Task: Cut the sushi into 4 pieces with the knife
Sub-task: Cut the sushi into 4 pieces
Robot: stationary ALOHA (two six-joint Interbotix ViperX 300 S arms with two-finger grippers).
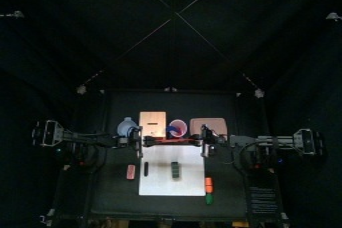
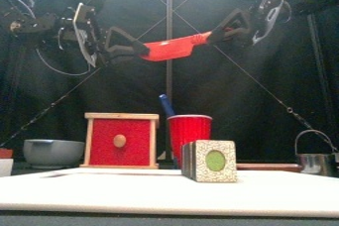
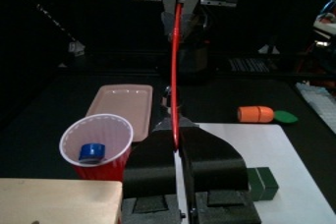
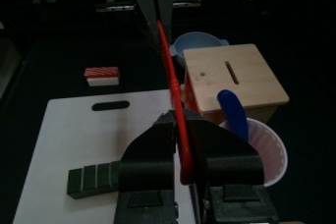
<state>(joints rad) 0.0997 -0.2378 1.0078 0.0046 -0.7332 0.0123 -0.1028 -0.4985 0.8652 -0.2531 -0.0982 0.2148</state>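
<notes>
Left gripper (image 3: pixel 178 151): jaws pinching one end of the red knife (image 2: pixel 179 46). Right gripper (image 4: pixel 179 128): jaws pinching the other end. Held between the two, high above the table, roughly level, well apart from everything below.

Down on the white cutting board (image 1: pixel 158 184): one sushi roll (image 2: pixel 209 161), dark green, in one piece, near the board's middle, touched by neither gripper.

Containers, in a row behind the board, left to right:
- One blue-grey bowl (image 1: pixel 128 127), its inside too hidden to read.
- One pale wooden box (image 2: pixel 121 141) with a red drawer front.
- One red cup (image 2: pixel 189 136) with one blue knife (image 3: pixel 89 152) standing upright in it.
- One flat pink tray (image 3: pixel 122 105), just beside the cup.


Loose toy foods, two in all, both on the black table and off the board:
- One red-and-white piece (image 1: pixel 131 172) just left of the board.
- One orange-and-green piece (image 1: pixel 210 184) just right of it.

Knives, two in all: red in the air, blue in the cup.
</notes>
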